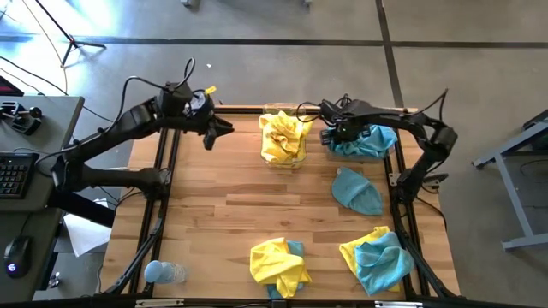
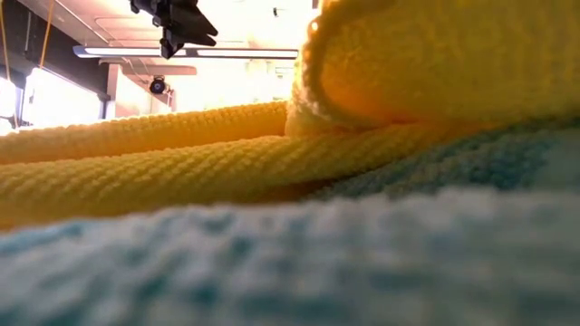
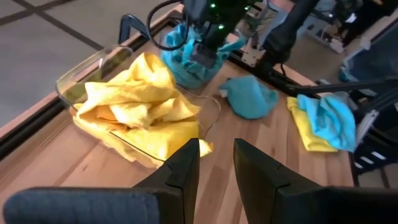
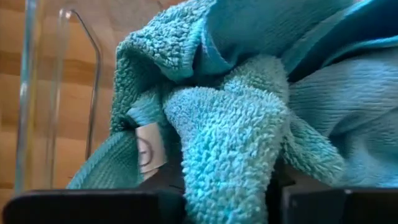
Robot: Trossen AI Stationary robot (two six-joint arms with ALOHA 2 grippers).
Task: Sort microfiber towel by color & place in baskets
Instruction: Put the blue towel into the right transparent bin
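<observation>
Several yellow towels (image 1: 282, 137) fill a clear basket (image 3: 87, 65) at the table's far middle. Just right of it, teal towels (image 1: 370, 142) lie heaped in a second clear basket (image 4: 28, 93). My right gripper (image 1: 338, 133) points down into that heap, shut on a teal towel (image 4: 230, 143). My left gripper (image 3: 216, 168) hovers left of the yellow basket, open and holding nothing. One teal towel (image 1: 355, 190) lies loose on the table. Two mixed yellow-and-teal piles (image 1: 278, 265) (image 1: 377, 257) rest near the front edge. My right gripper has a thick fold of the teal towel (image 4: 231, 186) between its two fingers, coming at it from above and pointing down. The towel is bunched and slack, resting on the other teal cloth in the basket. A white label (image 4: 148, 152) hangs beside the fold.
A pale blue plastic bottle (image 1: 163, 272) lies at the near left corner. Black frame rails (image 1: 163, 171) run along the table's sides. Bare wood (image 1: 223, 205) shows across the table's left and middle. Cloth of the front pile (image 2: 272, 181) fills the low view.
</observation>
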